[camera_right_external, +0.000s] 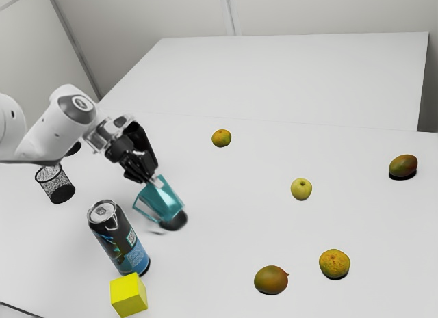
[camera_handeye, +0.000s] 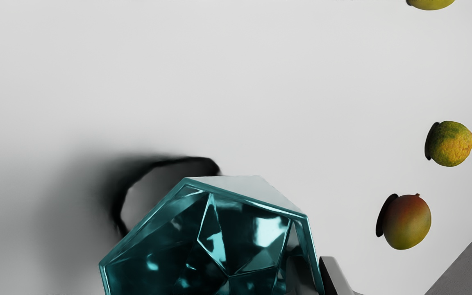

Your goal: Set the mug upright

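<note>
The teal, see-through faceted mug leans in the exterior view, mouth up toward the hand and base low over a dark shadow; whether the base touches the table cannot be told. The gripper is at its rim, shut on the mug's wall. In the wrist view the open mouth of the mug faces the camera, and the gripper has one finger inside the wall, seen through the glass, and the other outside. The mug's handle is on the exterior view's left side.
A tall can stands close beside the mug, with a yellow cube in front of it. A black mesh cup is near the arm. Several fruits, among them a mango and a green-yellow apple, lie toward the exterior view's right.
</note>
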